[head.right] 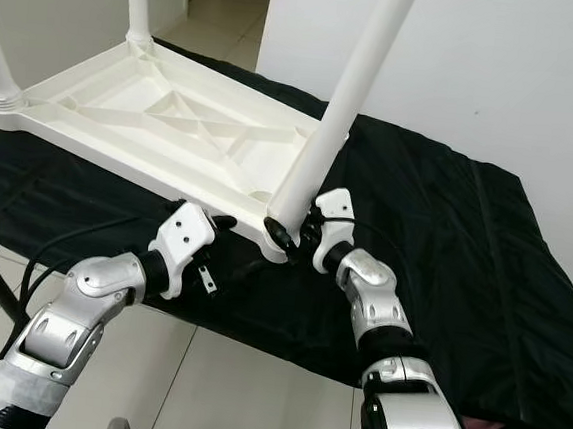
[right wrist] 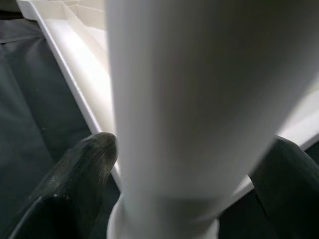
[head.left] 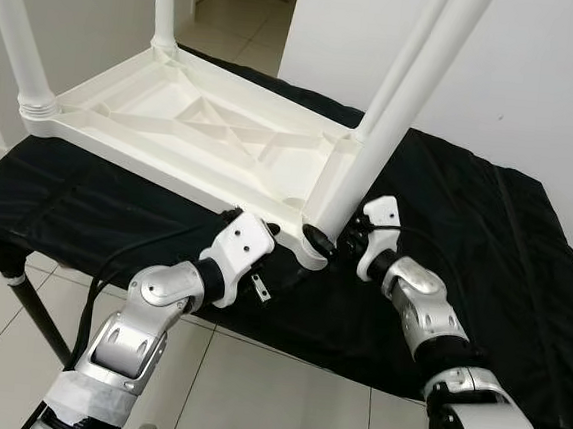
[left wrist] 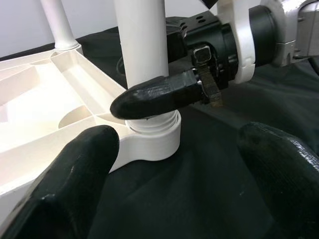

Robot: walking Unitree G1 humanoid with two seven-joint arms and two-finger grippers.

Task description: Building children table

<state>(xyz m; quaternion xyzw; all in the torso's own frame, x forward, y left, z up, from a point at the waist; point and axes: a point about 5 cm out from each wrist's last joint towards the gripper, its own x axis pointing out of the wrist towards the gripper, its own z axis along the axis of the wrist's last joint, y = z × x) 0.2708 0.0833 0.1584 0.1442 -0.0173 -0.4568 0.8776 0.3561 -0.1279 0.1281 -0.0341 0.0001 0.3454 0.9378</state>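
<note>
White plastic children's table (head.left: 203, 132) lies upside down on the desk (head.left: 484, 252), ribbed underside facing up. The desk is draped in a black cloth (head.right: 437, 218) that hangs over its near edge; one dark desk leg (head.left: 41, 319) shows below the cloth, on the robot's left.

Three white legs stand upright from corner sockets of the table: far leg (head.left: 164, 3), left-corner leg (head.left: 16, 35) with a threaded collar at its base, and a leg at the far right corner (head.left: 405, 59). A fourth leg, the near leg (head.left: 396, 114), sits tilted in the near-right corner socket (left wrist: 149, 137), its upper end leaning away from the robot.

Right tool (head.left: 336, 241): at the base of the near leg, just above the socket. In the right wrist view the leg fills the gap between the two black fingers (right wrist: 79, 174); one finger each side, open around the leg. The left wrist view shows one right-tool finger reaching across the leg base.

Left tool (left wrist: 174, 174): at the table's near edge, just left of the same socket. Fingers (left wrist: 75, 174) spread wide, nothing between them; the socket and leg base lie ahead of the tips.

Room: pale tiled floor (head.left: 281, 395) under and around the desk, white wall (head.left: 539, 86) behind the table, open doorway (head.left: 245, 0) beyond the far leg with more tile past it.
</note>
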